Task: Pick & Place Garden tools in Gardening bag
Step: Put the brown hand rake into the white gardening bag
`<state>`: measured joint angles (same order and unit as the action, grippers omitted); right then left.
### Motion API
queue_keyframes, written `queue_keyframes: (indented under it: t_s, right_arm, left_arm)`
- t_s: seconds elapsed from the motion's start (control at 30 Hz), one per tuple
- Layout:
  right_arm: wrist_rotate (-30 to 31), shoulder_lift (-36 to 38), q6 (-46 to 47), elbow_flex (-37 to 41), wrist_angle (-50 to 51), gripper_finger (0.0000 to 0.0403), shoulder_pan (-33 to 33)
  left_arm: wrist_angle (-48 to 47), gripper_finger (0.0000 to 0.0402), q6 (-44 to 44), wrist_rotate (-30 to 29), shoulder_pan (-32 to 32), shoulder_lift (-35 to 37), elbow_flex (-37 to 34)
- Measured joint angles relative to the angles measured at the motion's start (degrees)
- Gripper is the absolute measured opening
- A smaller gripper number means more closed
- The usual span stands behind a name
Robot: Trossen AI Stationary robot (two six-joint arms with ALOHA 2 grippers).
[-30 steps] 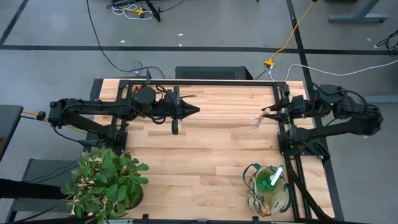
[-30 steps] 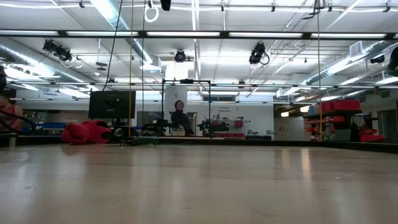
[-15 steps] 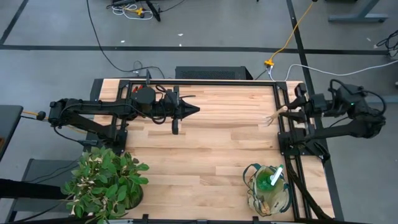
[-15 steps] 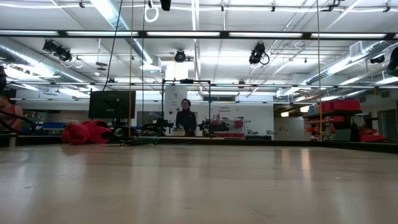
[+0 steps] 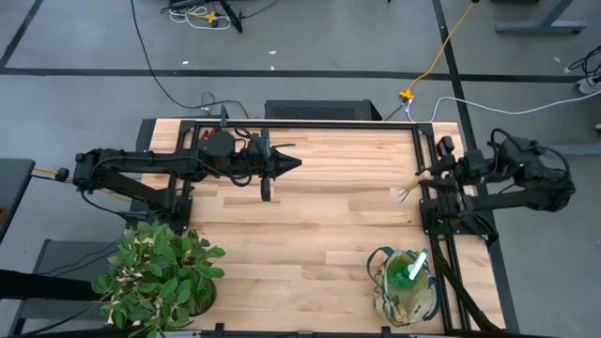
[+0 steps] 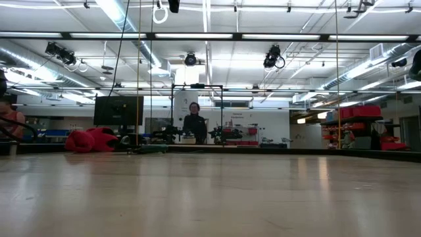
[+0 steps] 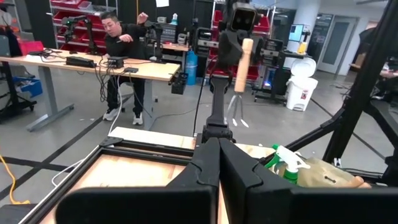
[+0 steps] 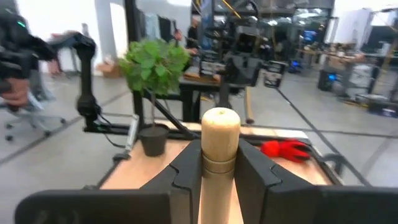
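The right gripper (image 5: 439, 172) hangs at the table's right edge, fingers (image 8: 186, 163) pinching the wooden handle of a small rake (image 5: 414, 183), its tines over the wood. The left gripper (image 5: 291, 166) waits mid-table, fingers (image 7: 205, 171) pressed together. The gardening bag (image 5: 406, 285) stands at the near right corner.

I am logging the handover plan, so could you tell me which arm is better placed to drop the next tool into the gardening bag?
The right. Its gripper already grips a rake on the bag's side; the left gripper is shut, empty, farther away.
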<state>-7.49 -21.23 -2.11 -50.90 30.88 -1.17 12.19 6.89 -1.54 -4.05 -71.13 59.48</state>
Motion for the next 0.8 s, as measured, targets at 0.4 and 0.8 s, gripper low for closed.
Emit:
queue_keyframes:
  t_s: [0.4, 0.8]
  right_arm:
    - [-8.0, 2.0, 4.3, 9.6, -12.7, 0.0069, 0.0]
    - [-15.2, 2.0, 4.8, 11.1, -12.9, 0.0061, -0.1]
  left_arm:
    - [0.0, 0.0007, 0.0, -0.2, 0.0, 0.0, 0.0]
    - [0.0, 0.0004, 0.0, -0.4, 0.0, 0.0, 0.0]
